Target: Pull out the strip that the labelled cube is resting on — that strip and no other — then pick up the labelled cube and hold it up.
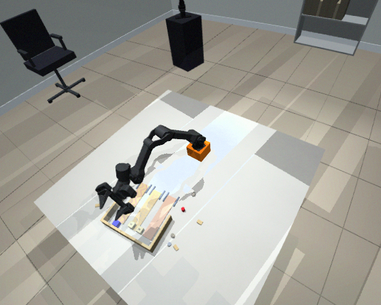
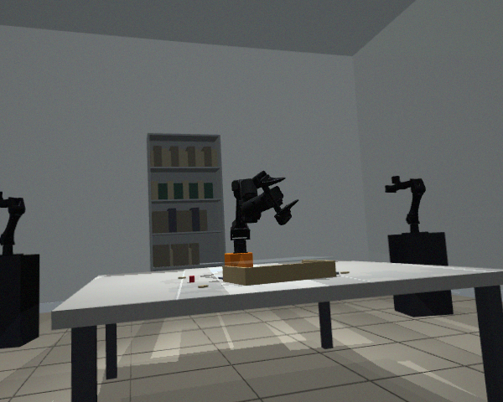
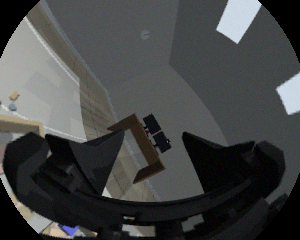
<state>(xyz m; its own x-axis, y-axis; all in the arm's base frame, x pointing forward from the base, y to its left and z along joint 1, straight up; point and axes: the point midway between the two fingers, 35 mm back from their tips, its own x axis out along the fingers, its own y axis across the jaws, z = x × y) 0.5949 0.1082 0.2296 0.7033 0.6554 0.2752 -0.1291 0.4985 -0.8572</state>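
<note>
My gripper is open and empty, raised above the left side of the wooden tray. Three strips lie side by side in the tray: a patterned orange-pink strip, a yellow strip and a salmon strip. The arm hides part of the patterned one. A blue cube is by its near end. Two cream cubes are by the near end of the yellow strip. Labels are too small to tell.
The arm's orange base block stands beyond the tray. Short blue-grey rods stand by the strips' far ends. A small red piece, tan chips and grey pebbles lie right of the tray.
</note>
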